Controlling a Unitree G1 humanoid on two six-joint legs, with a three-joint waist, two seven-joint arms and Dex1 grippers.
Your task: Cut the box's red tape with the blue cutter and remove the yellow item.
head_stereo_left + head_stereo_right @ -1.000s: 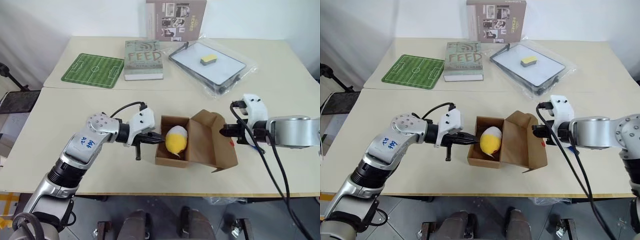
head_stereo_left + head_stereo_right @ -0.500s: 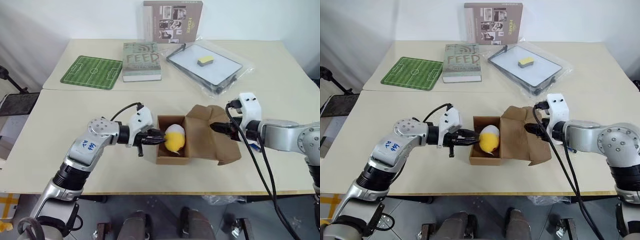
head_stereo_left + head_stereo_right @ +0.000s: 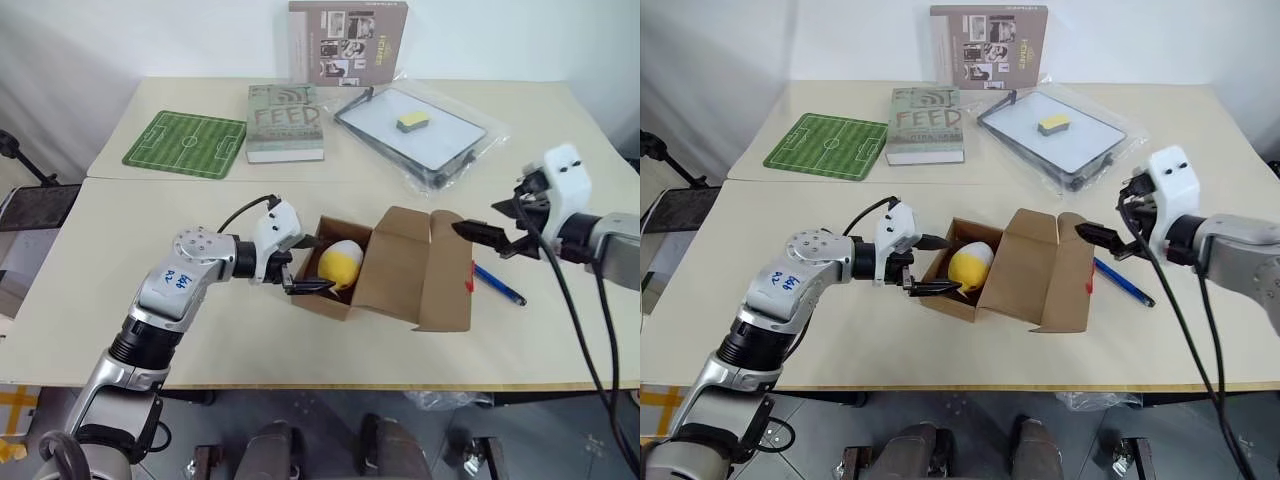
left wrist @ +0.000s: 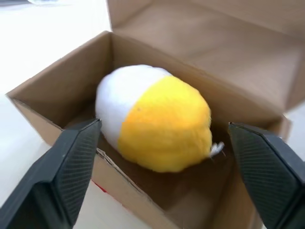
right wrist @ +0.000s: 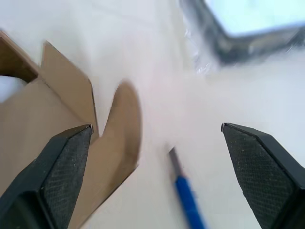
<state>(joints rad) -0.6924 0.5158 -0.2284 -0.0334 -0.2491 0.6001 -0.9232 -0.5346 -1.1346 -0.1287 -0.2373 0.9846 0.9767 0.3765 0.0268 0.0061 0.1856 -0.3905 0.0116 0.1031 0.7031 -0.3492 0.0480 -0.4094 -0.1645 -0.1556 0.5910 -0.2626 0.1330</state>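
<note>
The box lies open in the middle of the near table, its lid flap standing up to the right. Inside it lies the yellow item, a yellow and white ball. A bit of red tape shows on the flap's right edge. At the box's left end, my left gripper is open, its fingers wide on either side of the opening and holding nothing. Right of the flap and above the table, my right gripper is open and empty. The blue cutter lies on the table below it.
On the far table are a green football-field mat, a grey-green book, a tray in a plastic bag carrying a flat yellow block, and an upright booklet. The table's front edge runs close below the box.
Both grippers have gone from shut to open. The right one let go of the flap, rose and moved right. The box has turned a little, and the cutter now lies uncovered.
</note>
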